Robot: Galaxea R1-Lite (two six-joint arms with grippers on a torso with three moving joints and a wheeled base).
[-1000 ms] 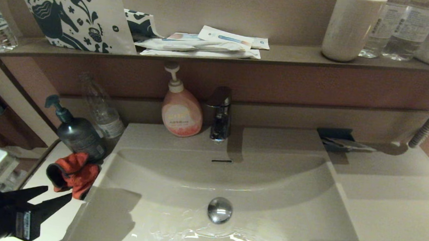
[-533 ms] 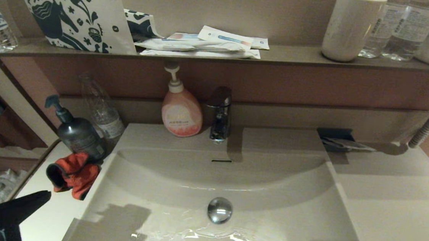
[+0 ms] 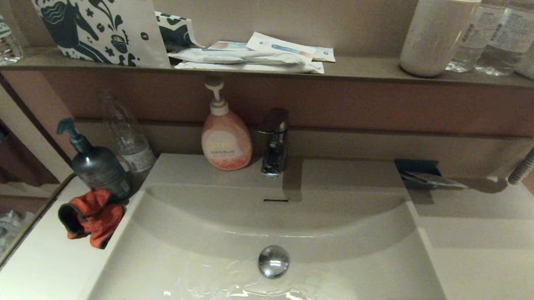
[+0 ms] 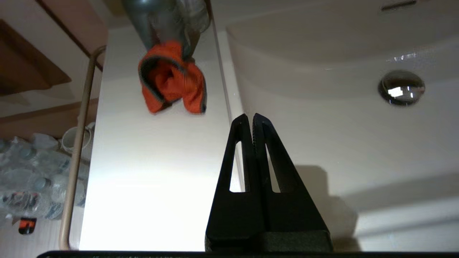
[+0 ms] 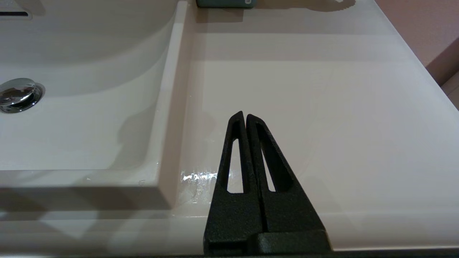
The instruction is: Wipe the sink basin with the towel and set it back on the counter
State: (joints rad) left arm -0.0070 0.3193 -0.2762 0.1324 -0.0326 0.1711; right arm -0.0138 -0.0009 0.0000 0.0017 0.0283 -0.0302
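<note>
The left gripper [image 4: 253, 118], clenched and empty, has withdrawn; the towel [image 3: 91, 217] lies on the counter's [image 3: 43, 270] left edge, so the task looks finished.

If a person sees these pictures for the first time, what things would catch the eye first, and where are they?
The red-orange towel stands out most: it lies crumpled on the counter left of the sink basin, by a dark pump bottle. Next comes the shiny chrome drain stopper in the basin, with wet glints around it. Both grippers are shut and empty, the left gripper near the basin's left rim, the right gripper over the right counter.
</note>
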